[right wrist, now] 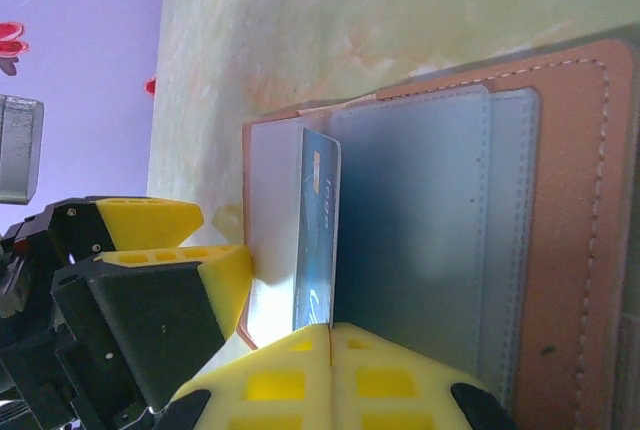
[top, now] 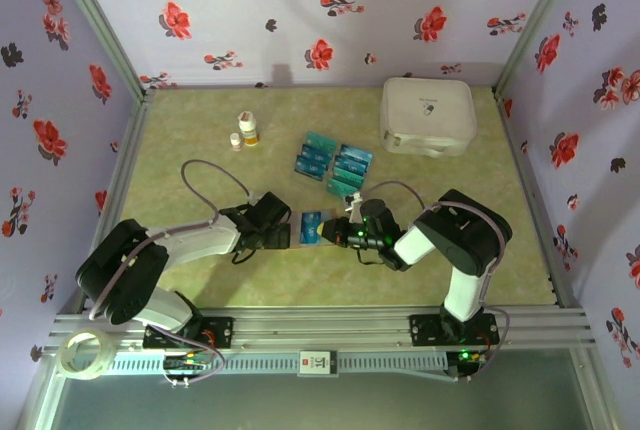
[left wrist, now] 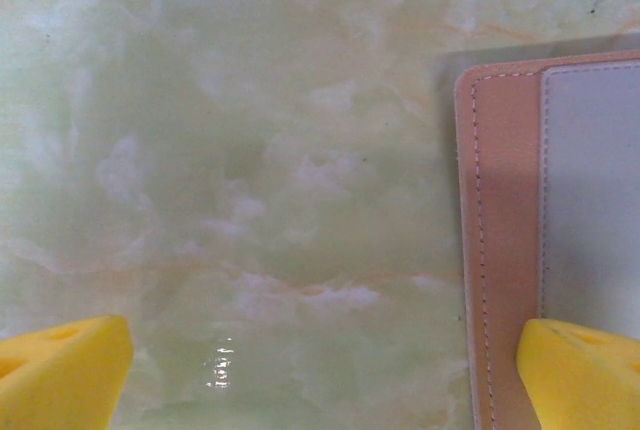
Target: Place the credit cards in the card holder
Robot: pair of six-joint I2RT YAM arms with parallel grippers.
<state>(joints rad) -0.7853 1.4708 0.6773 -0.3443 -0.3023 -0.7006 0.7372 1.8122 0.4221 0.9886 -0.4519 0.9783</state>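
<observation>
The wallet lies open on the table, near the front and between the two arms. One card is over its inner face, with the card's blue printed side showing.

The right hand is closed, its yellow fingertips pressed together right at the near end of that card. I cannot tell whether it is pinching the card or just touching it.

The left hand is spread wide open at the wallet's other side. One of its fingers sits over the brown edge of the wallet, the other over bare table.

The rest of the cards lie in a loose cluster farther back, in the middle of the table and apart from the wallet. A white case sits in the back right corner, and two small bottles stand to the left of the cards. A tape roll rests on the front rail by the left arm's base.
</observation>
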